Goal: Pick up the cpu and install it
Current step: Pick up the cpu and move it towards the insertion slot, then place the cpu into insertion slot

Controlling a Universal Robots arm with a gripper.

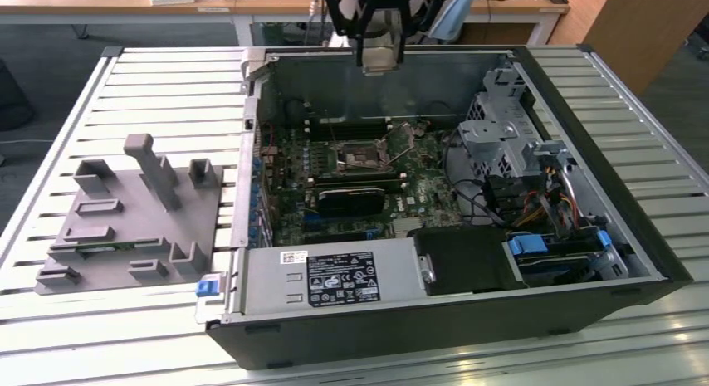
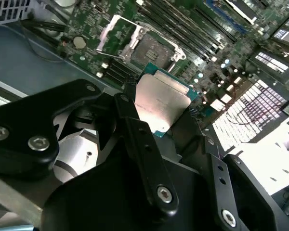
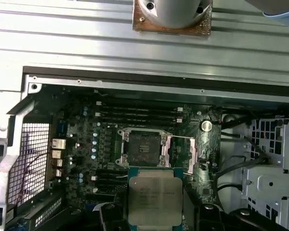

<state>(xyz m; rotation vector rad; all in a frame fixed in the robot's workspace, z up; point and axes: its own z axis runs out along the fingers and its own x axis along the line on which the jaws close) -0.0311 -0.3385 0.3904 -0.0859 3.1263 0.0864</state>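
A: Tray location, referenced to the socket?

B: The grey tray [image 1: 122,220] lies well off to the exterior view's left of the socket [image 1: 360,158], outside the case [image 1: 466,328].

A: Claw condition?

B: The gripper [image 1: 377,62] hangs above the socket, well apart from it. Its fingers [image 2: 135,130] are closed on opposite edges of the cpu [image 2: 161,101], metal top showing in both wrist views.

A: Socket condition?

B: Bare, with its metal frame swung open. The cpu is held clear of it.

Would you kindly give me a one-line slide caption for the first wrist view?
The gripped cpu hangs above the open motherboard socket inside the computer case.
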